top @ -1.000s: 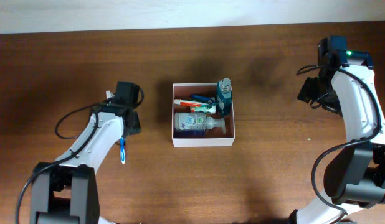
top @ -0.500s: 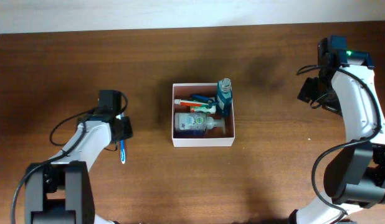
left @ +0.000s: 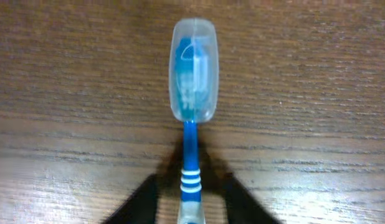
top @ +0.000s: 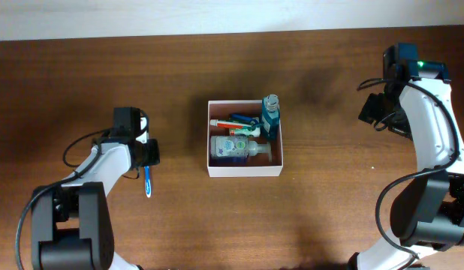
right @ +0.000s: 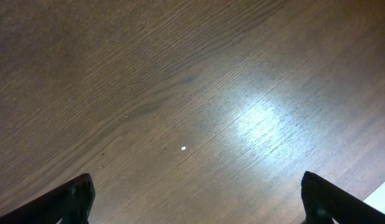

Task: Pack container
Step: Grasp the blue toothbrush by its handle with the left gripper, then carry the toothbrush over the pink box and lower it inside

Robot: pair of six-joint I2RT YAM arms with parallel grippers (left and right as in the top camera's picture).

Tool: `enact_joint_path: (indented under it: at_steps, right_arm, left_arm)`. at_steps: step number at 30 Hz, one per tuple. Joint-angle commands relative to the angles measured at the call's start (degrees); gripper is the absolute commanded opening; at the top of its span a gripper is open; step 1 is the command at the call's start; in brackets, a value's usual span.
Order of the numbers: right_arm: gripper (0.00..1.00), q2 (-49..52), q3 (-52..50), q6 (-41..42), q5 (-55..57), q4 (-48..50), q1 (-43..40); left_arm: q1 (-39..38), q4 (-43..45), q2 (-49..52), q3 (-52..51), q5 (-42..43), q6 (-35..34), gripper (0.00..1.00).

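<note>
The container [top: 245, 171], a square white-walled box with a reddish-brown inside, sits mid-table. It holds a teal bottle [top: 270, 115], a clear labelled bottle [top: 235, 148] and a red-and-white tube [top: 230, 124]. A blue toothbrush [top: 147, 182] with a clear cap on its head [left: 192, 68] lies on the table to the container's left. My left gripper [top: 148, 154] [left: 191, 184] is open, with a finger on each side of the toothbrush handle and a gap on both sides. My right gripper [top: 378, 112] [right: 195, 199] is open and empty over bare wood at the far right.
The table is dark brown wood [top: 329, 195] with a pale wall edge along the back [top: 217, 19]. A tiny white speck [right: 183, 148] lies on the wood under the right gripper.
My left arm has lowered and its gripper has settled over the toothbrush handle. The toothbrush, the container and the right arm have not moved.
</note>
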Motion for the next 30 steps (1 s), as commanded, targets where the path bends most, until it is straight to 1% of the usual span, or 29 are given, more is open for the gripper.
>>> enact_joint_path:
  at_steps: [1, 3, 7, 11, 14, 16, 19, 22, 26, 30]
  right_arm:
    - [0.98, -0.3, -0.2, 0.4, 0.7, 0.0, -0.2]
    - [0.98, -0.3, -0.2, 0.4, 0.7, 0.0, -0.2]
    - [0.99, -0.3, -0.2, 0.4, 0.7, 0.0, -0.2]
    - [0.99, -0.3, -0.2, 0.4, 0.7, 0.0, -0.2]
    - [0.99, -0.3, -0.2, 0.4, 0.7, 0.0, -0.2]
    - [0.99, -0.3, -0.2, 0.4, 0.7, 0.0, -0.2]
    - [0.99, -0.3, -0.2, 0.4, 0.7, 0.0, -0.2]
    - [0.99, -0.3, -0.2, 0.4, 0.7, 0.0, -0.2]
    - [0.99, -0.3, -0.2, 0.4, 0.7, 0.0, -0.2]
    - [0.99, -0.3, -0.2, 0.4, 0.7, 0.0, -0.2]
  left_arm:
    - [0.2, -0.6, 3.8, -1.7, 2.4, 0.7, 0.16]
    - [0.2, -0.6, 3.8, -1.7, 2.4, 0.7, 0.09]
    - [0.2, -0.6, 3.6, -1.7, 2.4, 0.7, 0.03]
    - [0.2, -1.5, 2.4, -0.4, 2.4, 0.7, 0.01]
    - [0.2, -4.0, -0.7, 2.3, 2.4, 0.5, 0.01]
    - [0.1, -5.6, -3.0, 4.0, 2.4, -1.4, 0.01]
    - [0.1, -7.1, -7.5, 6.5, 2.7, -6.3, 0.01]
    - [-0.2, -7.1, -12.5, 8.2, 6.8, -9.9, 0.01]
    - [-1.2, -6.4, -19.2, 9.3, 9.0, -22.2, 0.01]
    - [-3.3, -4.8, -23.8, 9.3, 10.2, -35.5, 0.01]
